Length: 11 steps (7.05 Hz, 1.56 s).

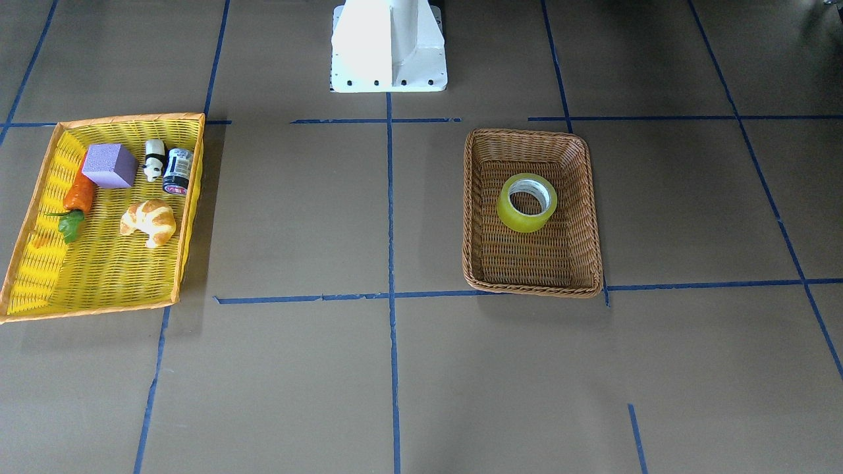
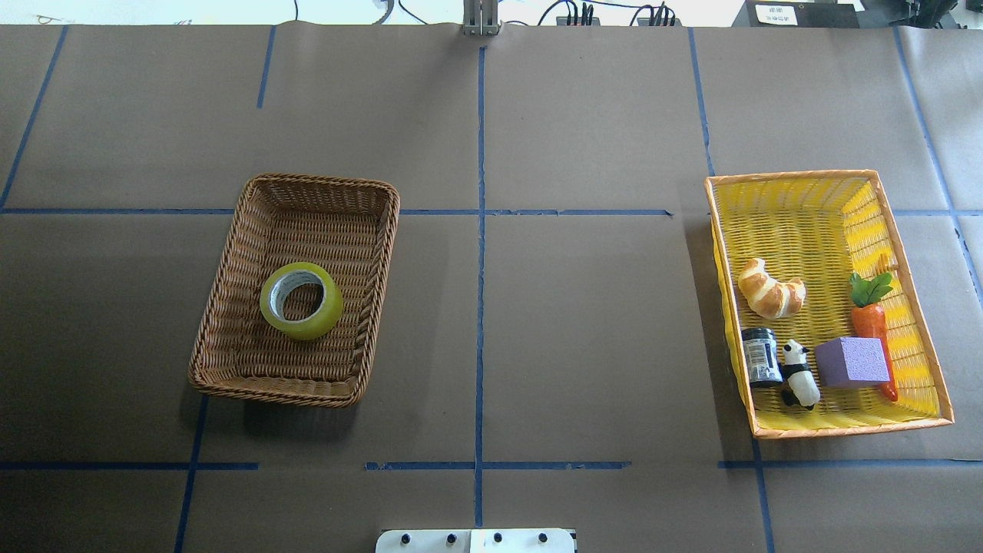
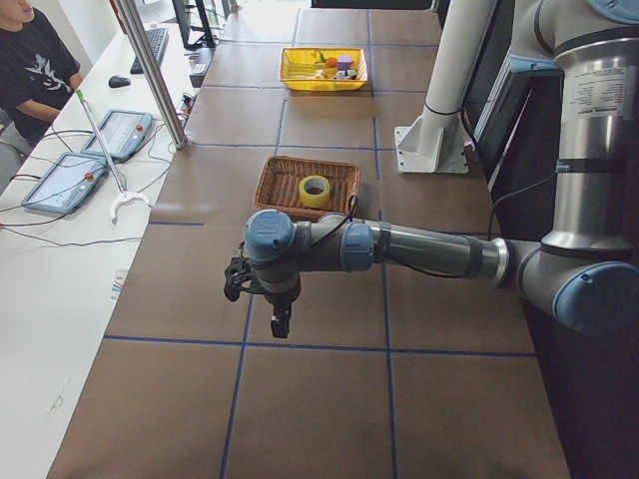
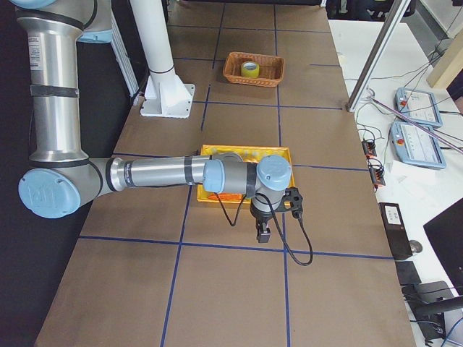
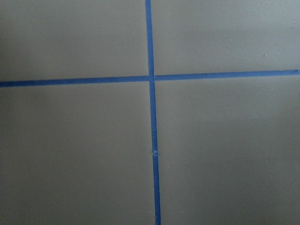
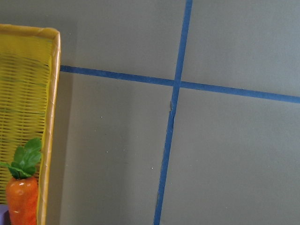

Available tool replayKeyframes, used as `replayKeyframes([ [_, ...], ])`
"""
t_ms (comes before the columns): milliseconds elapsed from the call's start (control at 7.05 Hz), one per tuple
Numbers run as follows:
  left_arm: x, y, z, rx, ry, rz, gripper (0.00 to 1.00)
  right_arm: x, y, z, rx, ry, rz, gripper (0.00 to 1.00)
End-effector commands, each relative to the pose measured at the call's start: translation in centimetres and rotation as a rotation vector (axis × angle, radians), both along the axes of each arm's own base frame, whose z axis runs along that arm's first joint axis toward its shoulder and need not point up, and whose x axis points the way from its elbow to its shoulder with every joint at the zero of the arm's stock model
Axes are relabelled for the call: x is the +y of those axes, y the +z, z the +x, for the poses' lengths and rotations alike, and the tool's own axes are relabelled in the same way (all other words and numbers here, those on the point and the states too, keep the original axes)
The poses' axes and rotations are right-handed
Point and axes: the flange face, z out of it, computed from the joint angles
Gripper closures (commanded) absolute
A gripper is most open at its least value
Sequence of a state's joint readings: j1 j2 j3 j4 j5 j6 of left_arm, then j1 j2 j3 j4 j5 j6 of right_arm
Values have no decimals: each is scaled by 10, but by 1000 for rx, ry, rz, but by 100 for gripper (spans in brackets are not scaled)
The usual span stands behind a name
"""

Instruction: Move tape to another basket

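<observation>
Inside the brown wicker basket (image 2: 234,261), on the robot's left half of the table, the tape (image 2: 301,300) lies flat (hole facing up) near the middle of the floor. The left gripper (image 3: 281,322) and the right gripper (image 4: 263,231) hang over bare table and show only from the side, so whether their jaws stand wide or narrow cannot be told. A yellow tray (image 2: 791,177) holds a croissant (image 2: 770,289).
</observation>
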<state>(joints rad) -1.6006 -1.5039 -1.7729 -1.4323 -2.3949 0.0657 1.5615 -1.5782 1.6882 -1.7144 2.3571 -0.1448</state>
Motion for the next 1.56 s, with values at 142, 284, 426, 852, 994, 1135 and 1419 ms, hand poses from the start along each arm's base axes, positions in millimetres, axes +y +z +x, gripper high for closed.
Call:
replayKeyframes([
  [142,-11,-5,1,-6,5,46,0,20,28,3,10,-45,-1,0],
  [284,-26,-12,2,-20,9,55,0,23,29,3,3,-57,7,0],
  [426,-35,-15,9,-80,34,61,0,27,24,1,-23,-55,31,0],
  [852,-28,-3,11,-78,38,33,0,26,25,0,-42,-44,22,0],
  [994,-19,8,11,-76,42,17,0,26,24,0,-43,-46,25,0],
  [1135,-15,12,11,-74,66,31,0,25,26,0,-42,-46,21,0],
  [1419,-1,23,12,-69,72,11,0,21,21,-3,-72,-43,25,0],
])
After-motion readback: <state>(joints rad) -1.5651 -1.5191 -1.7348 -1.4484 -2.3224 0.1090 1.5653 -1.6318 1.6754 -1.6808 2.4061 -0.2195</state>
